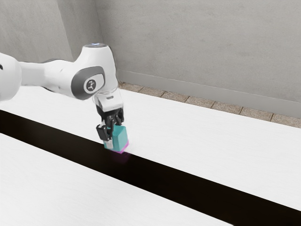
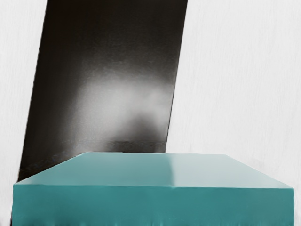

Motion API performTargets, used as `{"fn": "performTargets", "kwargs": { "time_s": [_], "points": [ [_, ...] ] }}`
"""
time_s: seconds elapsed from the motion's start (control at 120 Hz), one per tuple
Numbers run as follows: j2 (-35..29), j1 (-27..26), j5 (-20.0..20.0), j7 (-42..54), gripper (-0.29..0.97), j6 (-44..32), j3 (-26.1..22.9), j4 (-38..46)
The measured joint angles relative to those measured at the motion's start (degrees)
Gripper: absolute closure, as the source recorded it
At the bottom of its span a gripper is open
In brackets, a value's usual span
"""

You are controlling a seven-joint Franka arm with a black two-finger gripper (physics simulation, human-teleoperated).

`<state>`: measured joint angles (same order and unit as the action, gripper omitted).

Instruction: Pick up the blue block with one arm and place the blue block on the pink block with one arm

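Gripper (image 1: 111, 131): clamped on blue block (image 1: 120, 137).
Seat: apparently on pink block (image 1: 121, 151).
Risk: an off-centre release may tip blue block off.

Smooth blue block (image 2: 150, 188), seemingly glossy black strip (image 2: 108, 56)
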<state>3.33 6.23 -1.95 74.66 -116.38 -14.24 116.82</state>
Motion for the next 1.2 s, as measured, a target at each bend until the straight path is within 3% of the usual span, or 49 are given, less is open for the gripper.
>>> {"fn": "performTargets", "kwargs": {
  "time_s": [0.167, 0.45, 0.708, 1.2],
  "points": [
    [4.0, 8.83, 1.82, 4.64, 0.29, 2.45, 1.56, -4.12],
    [9.74, 9.51, 4.02, 10.54, 0.3, 4.1, 1.97, -10.38],
    [11.86, 11.02, 9.53, 13.99, 0.29, 2.38, 2.03, -13.52],
    [22.78, 11.36, 9.87, 18.31, 0.28, 0.74, 1.46, -25.04]
  ]
}}
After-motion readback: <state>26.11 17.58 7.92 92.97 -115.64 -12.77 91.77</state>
